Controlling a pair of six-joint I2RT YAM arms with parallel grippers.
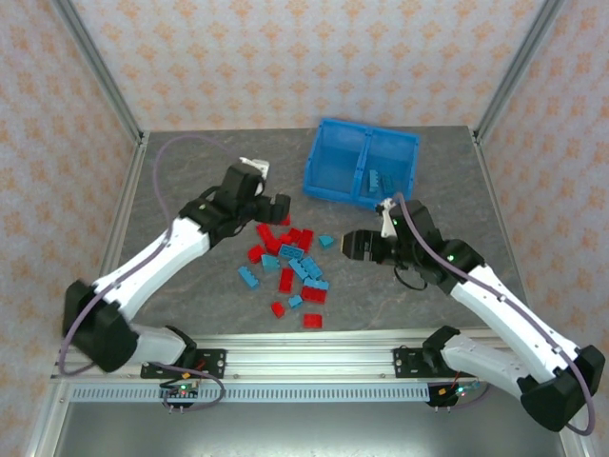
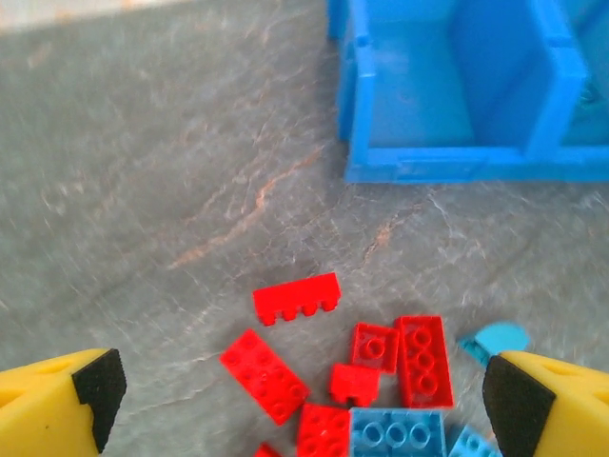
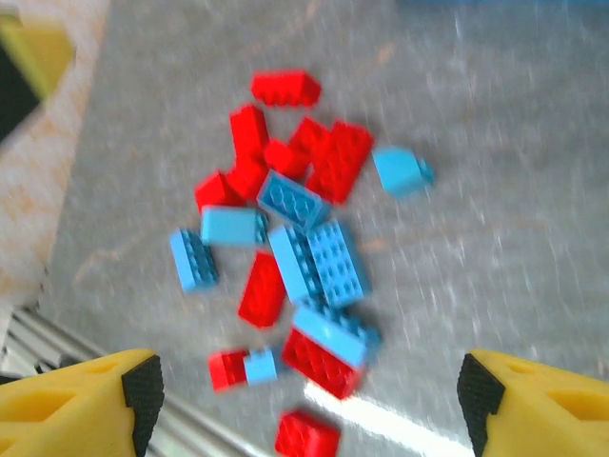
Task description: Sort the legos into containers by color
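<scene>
At the far side of the grey bench, Mia said, sits the blue bin, two compartments side by side. A few light blue bricks lie in the right one.

"And the arms?" Tom asked.

"The left claw hangs over the far-left edge of the legos, jaws spread very wide, nothing in them. The right claw is just right of the heap, jaws well apart too, holding nothing."

"The heap itself?"

"Red and light blue mixed, loose on the bench between the claws, nearer than the bin. Many touch or overlap. A teal sloped piece lies a little apart, on the right claw's side."

"How will they handle?"

"Light, rigid, slick plastic, I'd judge (no give, so a skewed pinch could squirt one out). Pinch each across its short width, on the flat side walls, not over the studs. Crowded ones will likely shove their neighbours."

"Which way do they point?"

"Every way. The long red brick seems tipped on its side, long axis across the left wrist view. The red eight-stud brick lies studs up, axis diagonal. Another red one lies studs down, pointing toward the bin."
</scene>
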